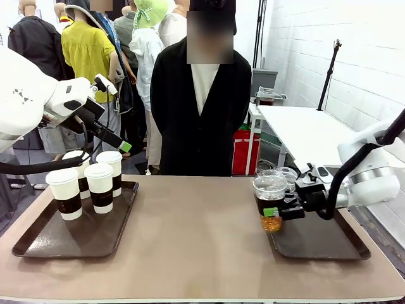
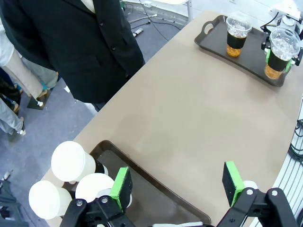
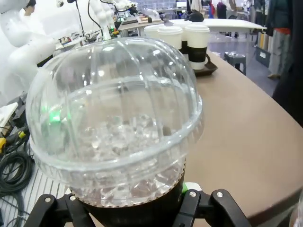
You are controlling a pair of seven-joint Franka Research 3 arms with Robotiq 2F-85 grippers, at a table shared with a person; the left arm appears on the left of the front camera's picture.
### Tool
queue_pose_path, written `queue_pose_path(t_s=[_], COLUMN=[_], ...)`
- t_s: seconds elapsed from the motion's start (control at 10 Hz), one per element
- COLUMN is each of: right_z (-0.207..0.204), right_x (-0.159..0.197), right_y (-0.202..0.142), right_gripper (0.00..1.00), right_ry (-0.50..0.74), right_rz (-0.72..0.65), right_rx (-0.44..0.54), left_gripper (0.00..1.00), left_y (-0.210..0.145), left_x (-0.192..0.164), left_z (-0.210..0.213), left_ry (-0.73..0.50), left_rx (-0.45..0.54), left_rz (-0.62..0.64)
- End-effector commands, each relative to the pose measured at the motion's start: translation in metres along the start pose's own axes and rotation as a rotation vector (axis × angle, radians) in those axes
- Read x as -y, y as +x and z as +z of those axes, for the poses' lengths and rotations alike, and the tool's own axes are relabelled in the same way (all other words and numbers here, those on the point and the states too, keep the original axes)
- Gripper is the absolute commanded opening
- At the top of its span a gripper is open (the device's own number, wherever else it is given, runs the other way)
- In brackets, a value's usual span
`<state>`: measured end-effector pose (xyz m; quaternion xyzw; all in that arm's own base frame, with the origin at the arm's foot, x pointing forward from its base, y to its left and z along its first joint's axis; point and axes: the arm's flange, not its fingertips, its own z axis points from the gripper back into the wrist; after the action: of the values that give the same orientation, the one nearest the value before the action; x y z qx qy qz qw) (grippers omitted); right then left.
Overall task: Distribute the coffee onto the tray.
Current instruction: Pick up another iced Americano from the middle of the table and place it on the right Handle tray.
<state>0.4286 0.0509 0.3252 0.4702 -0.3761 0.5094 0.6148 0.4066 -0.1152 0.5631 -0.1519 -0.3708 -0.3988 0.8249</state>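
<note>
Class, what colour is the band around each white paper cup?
Dark brown, nearly black, around the middle of each paper cup; the front view shows it best.

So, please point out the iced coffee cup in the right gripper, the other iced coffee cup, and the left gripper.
held iced coffee cup [image 1: 270, 190], front view, dome lid
second iced coffee cup [image 2: 236, 35], left wrist view, cup side
left gripper [image 2: 177, 187], left wrist view, between fingertips

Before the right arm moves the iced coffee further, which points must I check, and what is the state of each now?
1. Right gripper shut on iced coffee cup: ok.
2. Dome lid seated: ok.
3. Cup upright: ok.
4. Second iced cup stands apart on right tray: ok.
5. Left gripper open, above left tray, away from the path: ok.
6. Cup base clear of tray rim: cannot tell.
</note>
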Motion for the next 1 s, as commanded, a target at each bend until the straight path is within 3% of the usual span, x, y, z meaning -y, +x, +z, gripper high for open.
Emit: queue_pose_path(t_s=[0.0, 0.4, 0.9], right_z=[0.018, 0.060, 0.062], right_x=[-0.007, -0.007, 0.012], right_y=[-0.013, -0.046, -0.088], right_gripper=[0.66, 0.66, 0.66], right_ry=[0.006, -0.070, -0.132], right_rz=[0.021, 0.046, 0.081], right_rx=[0.030, 0.110, 0.147], left_gripper=[1.00, 1.00, 1.00], left_y=[-0.001, -0.001, -0.001], left_x=[-0.001, -0.001, -0.001], left_z=[0.000, 0.000, 0.000], left_ry=[-0.010, -0.010, -0.010], left_rx=[0.003, 0.003, 0.003], left_rz=[0.006, 0.006, 0.006])
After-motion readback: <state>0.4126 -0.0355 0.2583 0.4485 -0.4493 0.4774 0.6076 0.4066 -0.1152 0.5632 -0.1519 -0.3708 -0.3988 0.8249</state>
